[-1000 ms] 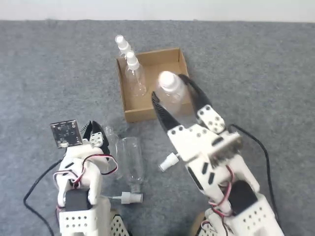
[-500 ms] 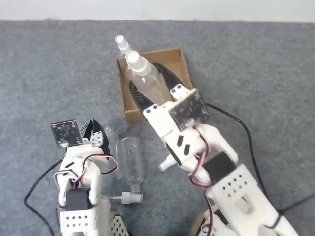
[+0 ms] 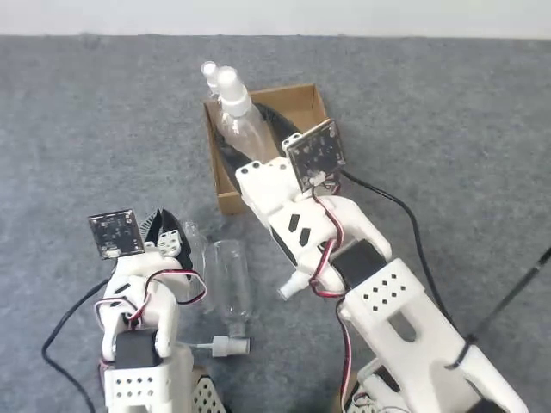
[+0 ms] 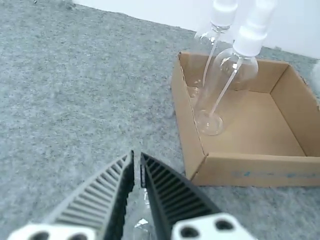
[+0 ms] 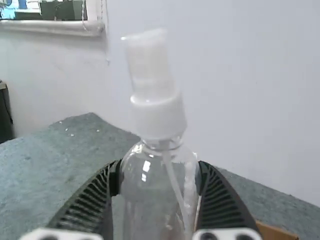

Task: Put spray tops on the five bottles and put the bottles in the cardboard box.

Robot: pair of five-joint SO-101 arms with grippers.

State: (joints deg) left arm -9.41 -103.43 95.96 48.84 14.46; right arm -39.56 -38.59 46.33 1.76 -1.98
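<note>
My right gripper [image 3: 247,138] is shut on a clear bottle [image 3: 242,127] with a white spray top [image 3: 229,83], held upright over the left part of the cardboard box [image 3: 303,101]. The right wrist view shows that bottle [image 5: 150,192] between the fingers. Two topped bottles [image 4: 235,67] [image 4: 207,42] lean against the box's wall [image 4: 187,117]. Two bare bottles [image 3: 232,280] [image 3: 195,243] lie beside my left gripper [image 3: 165,227], which is shut and holds nothing [image 4: 137,167]. Loose spray tops [image 3: 225,346] [image 3: 295,282] lie on the carpet.
Grey carpet [image 3: 448,129] covers the table, with open room to the right of the box and at the far left. A black cable [image 3: 426,258] trails along the right arm. A white wall edges the far side.
The right arm has swung the held bottle leftward and farther back, from the box's front right to its left part. The left arm has kept still.
</note>
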